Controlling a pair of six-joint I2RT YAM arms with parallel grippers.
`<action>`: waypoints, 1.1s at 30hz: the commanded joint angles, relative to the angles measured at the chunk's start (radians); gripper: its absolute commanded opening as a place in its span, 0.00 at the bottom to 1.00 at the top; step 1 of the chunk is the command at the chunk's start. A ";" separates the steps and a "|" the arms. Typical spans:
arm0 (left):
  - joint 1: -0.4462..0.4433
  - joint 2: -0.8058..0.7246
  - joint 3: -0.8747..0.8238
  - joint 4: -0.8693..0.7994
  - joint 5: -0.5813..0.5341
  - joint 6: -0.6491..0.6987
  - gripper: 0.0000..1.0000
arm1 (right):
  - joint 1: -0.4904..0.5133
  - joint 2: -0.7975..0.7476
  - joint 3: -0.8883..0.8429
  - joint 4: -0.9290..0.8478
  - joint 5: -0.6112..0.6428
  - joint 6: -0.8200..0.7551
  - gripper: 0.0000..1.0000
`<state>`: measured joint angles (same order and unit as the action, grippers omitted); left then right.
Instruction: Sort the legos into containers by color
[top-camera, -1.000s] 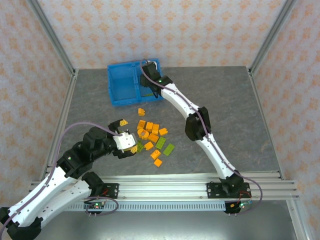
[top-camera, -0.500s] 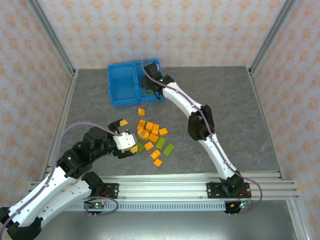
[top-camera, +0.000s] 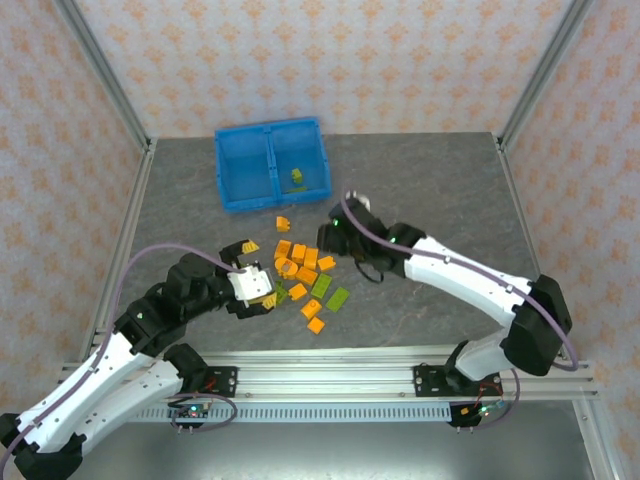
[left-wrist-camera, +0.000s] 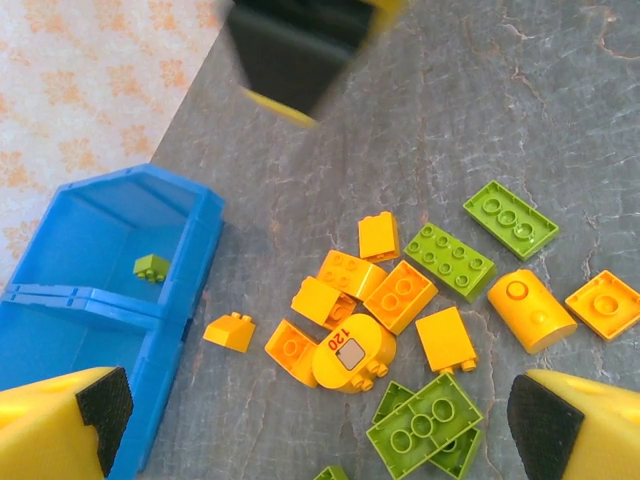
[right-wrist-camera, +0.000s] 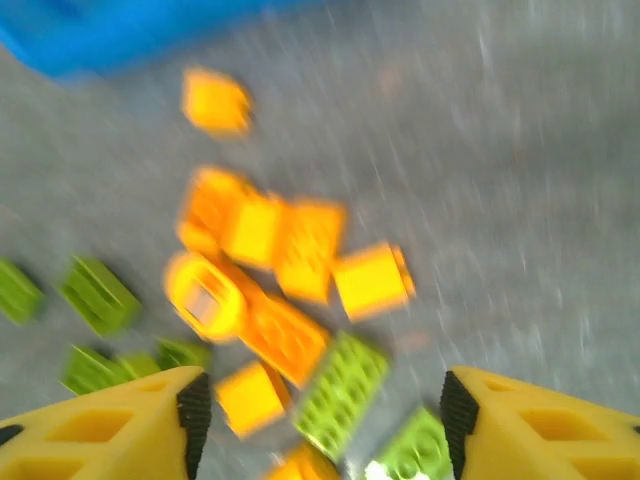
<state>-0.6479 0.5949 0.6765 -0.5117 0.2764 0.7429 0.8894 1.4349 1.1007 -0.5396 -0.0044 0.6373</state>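
Right gripper, top view: back from bin, green lego left in its right compartment; now beside loose legos; left wrist: left gripper wide, empty, pile ahead; right wrist: jaws half apart, empty, long green brick diagonal just ahead.

Bright, even light is falling from overhead, throwing only soft shadows on the table, while motion blur is smearing the legos in the right wrist view
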 joint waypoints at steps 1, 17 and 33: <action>-0.002 0.013 0.006 -0.016 0.081 0.036 1.00 | 0.032 0.019 -0.085 -0.112 -0.085 0.203 0.68; -0.002 0.030 0.006 -0.045 0.106 0.056 1.00 | 0.052 0.271 -0.068 -0.046 -0.141 0.234 0.74; -0.002 0.032 0.006 -0.049 0.099 0.061 0.99 | 0.052 0.196 -0.177 -0.075 -0.006 0.325 0.36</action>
<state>-0.6483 0.6312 0.6765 -0.5350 0.3672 0.7876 0.9390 1.6756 0.9592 -0.5884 -0.0914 0.9272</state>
